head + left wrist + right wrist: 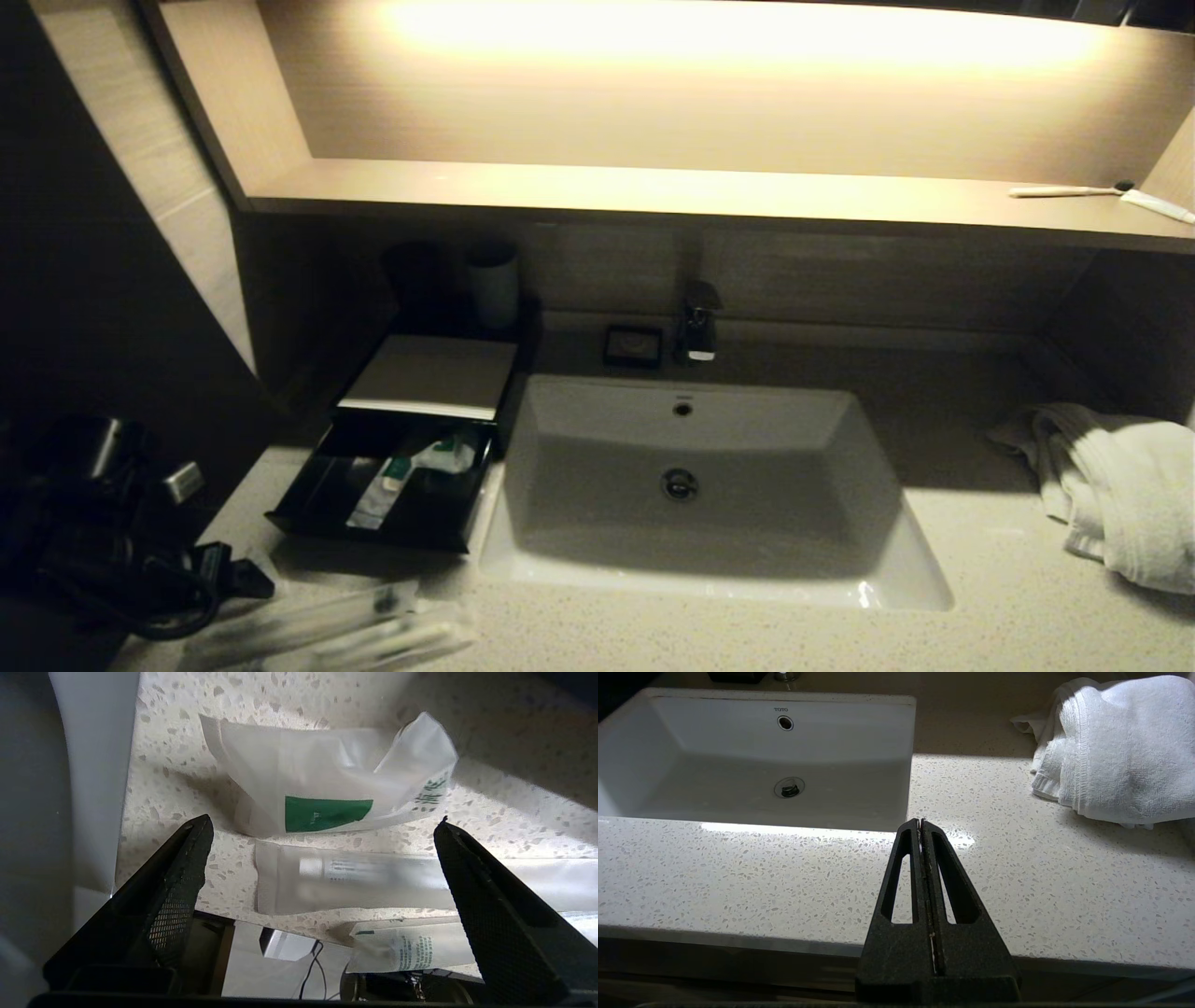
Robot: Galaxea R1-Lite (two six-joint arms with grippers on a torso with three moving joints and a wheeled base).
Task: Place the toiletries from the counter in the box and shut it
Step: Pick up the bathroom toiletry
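Speckled pale beige stone counter (980, 607) carried a white rectangular basin (695, 485), and to the basin's left stood the low black rectangular box (411, 439) with a flat cream top panel, its drawer pulled out. Inside the drawer lay wrapped white sachets with green marks (411, 471). Near the counter's front edge, the left gripper (322, 858) hovered with its fingers spread wide, holding nothing, over three more wrapped items: a crumpled clear sachet with a green patch (327, 788), a long slim wrapped stick (355, 882) just beside it, and a flat packet with green print (411, 949). The right gripper (920, 823) hung before the counter's front edge, fingers pressed together and empty, with a folded white towel (1115, 751) well apart.
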